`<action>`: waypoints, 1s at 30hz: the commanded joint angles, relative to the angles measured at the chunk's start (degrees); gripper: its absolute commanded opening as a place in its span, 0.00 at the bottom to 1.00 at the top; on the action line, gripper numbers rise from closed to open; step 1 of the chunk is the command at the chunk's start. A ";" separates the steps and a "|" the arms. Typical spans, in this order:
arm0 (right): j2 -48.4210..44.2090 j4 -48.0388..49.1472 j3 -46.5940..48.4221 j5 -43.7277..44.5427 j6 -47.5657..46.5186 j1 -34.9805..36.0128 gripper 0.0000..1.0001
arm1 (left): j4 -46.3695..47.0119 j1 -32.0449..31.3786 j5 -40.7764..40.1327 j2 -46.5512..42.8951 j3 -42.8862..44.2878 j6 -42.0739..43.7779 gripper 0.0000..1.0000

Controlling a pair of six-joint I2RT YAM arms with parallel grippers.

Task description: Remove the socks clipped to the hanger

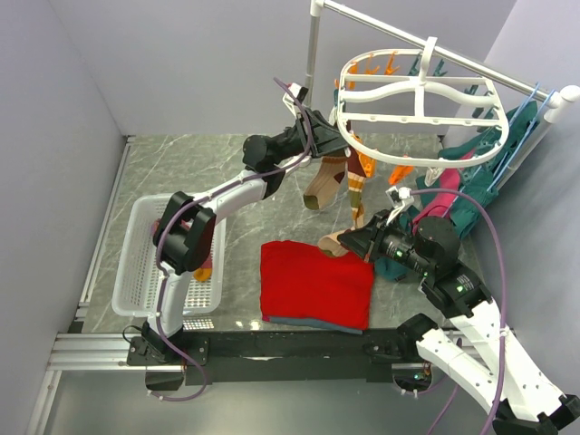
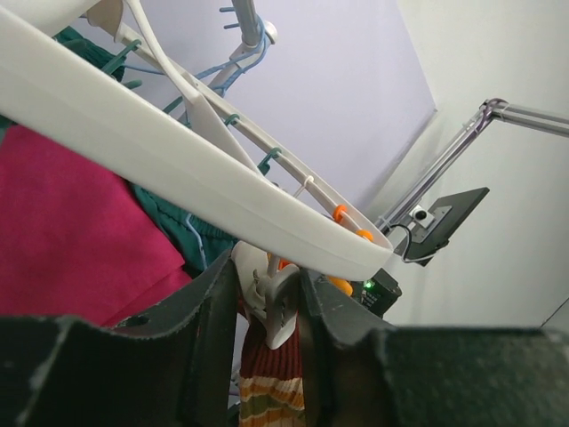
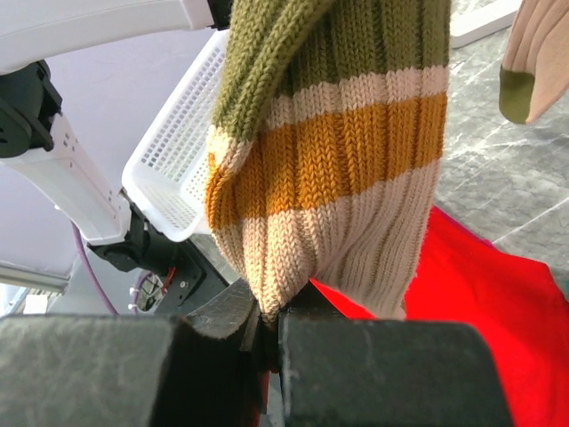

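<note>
1. The striped sock (image 3: 338, 178) (olive, mustard and cream bands) hangs from a pale clip peg (image 2: 276, 311) just under the near-left rim of the white hanger (image 1: 421, 109). Its long axis runs top to bottom, slanting down toward the right arm.
2. The right gripper (image 3: 271, 334) has the sock's bottom end pinched, with the fingers closed tight on the knit and fabric bunched in the gap. It is held well up in the air, high above the table.
3. The left gripper (image 2: 267, 285) is up top at the rim. Its fingers (image 2: 209, 311) flank the peg on both sides and look closed against it, though I can't tell whether the squeeze has actually opened the clip.
4. So the sock is strung between the two arms: peg end at the left fingers, free end at the right. My guess is the release depends on the peg opening while the right arm pulls down along that axis, away from the rim.
5. A tan sock (image 1: 319, 186) hangs just beside it, with neither gripper on it.
</note>
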 commanded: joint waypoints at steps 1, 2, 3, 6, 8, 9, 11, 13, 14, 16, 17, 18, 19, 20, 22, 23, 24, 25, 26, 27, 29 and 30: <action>-0.61 0.43 0.91 0.77 -0.53 0.25 0.00 | 9.13 -0.36 -1.80 -1.63 0.89 0.73 0.28; -0.79 0.43 0.65 0.77 -0.61 0.25 0.00 | 8.86 -0.36 -1.71 -1.89 0.71 1.26 0.25; -0.96 0.43 -0.23 0.86 -0.62 0.25 0.00 | 7.73 -0.36 -1.62 -2.16 0.71 2.31 0.17; -1.49 0.25 -2.16 1.74 -0.53 0.25 0.00 | 6.14 -0.36 -1.88 -3.30 -0.25 4.07 0.01; -1.75 -0.10 -2.87 2.18 -0.35 0.17 0.00 | 5.87 -0.36 -2.50 -4.09 -1.40 4.78 0.01; -1.84 -0.19 -3.48 2.27 -0.35 0.17 0.00 | 5.26 -0.45 -2.41 -4.18 -1.58 5.48 0.01; -2.02 -0.89 -3.84 2.71 -0.35 0.25 0.00 | 3.50 -0.53 -2.24 -4.53 -1.84 6.27 0.01; -2.11 -1.94 -4.36 3.58 -0.53 0.25 0.00 | 3.24 -0.62 -2.68 -5.05 -2.89 7.15 0.01; -2.37 -2.03 -4.71 3.59 -0.53 0.17 0.00 | 2.97 -0.62 -2.94 -5.23 -3.33 7.41 0.01; -2.63 -2.12 -5.77 3.59 -0.35 0.17 0.00 | 2.27 -0.62 -3.29 -5.84 -4.04 8.47 0.01; -2.90 -2.12 -6.12 3.59 -0.26 0.25 0.00 | 1.40 -0.62 -3.12 -5.85 -4.04 8.91 0.01; -2.81 -1.95 -6.56 3.41 -0.09 0.25 0.00 | 1.13 -0.62 -3.03 -6.02 -4.04 9.78 0.01; -2.81 -1.68 -6.65 3.15 0.26 0.17 0.00 | 0.86 -0.71 -3.29 -6.55 -4.39 10.23 0.01; -2.81 -1.51 -6.65 2.89 0.26 0.25 0.00 | 0.51 -0.88 -3.47 -6.73 -4.56 10.66 0.01; -2.72 -1.50 -6.48 2.18 0.44 0.08 0.00 | -1.24 -1.06 -3.73 -7.51 -4.74 12.68 0.01; -2.55 -1.59 -6.30 2.01 0.44 0.16 0.00 | -2.47 -1.24 -3.91 -7.87 -4.92 13.56 0.01; -2.46 -1.77 -6.04 1.83 0.35 0.25 0.00 | -3.61 -1.41 -3.91 -8.31 -5.00 15.31 0.01; -2.37 -1.94 -5.95 1.74 0.26 0.25 0.00 | -4.32 -1.50 -3.82 -8.83 -5.09 16.11 0.01; -2.55 -1.86 -5.77 1.57 0.44 0.17 0.00 | -5.02 -1.85 -4.17 -9.01 -5.18 16.90 0.01; -2.63 -1.60 -6.03 1.30 0.70 0.17 0.00 | -5.55 -1.94 -4.43 -9.45 -5.44 18.48 0.01; -2.99 -0.45 -6.39 -0.44 1.14 0.17 0.00 | -6.69 -2.12 -5.05 -9.98 -5.97 19.54 0.01; -2.99 -0.10 -7.00 -1.33 1.58 0.17 0.00 | -6.61 -2.03 -4.96 -9.89 -5.89 19.55 0.01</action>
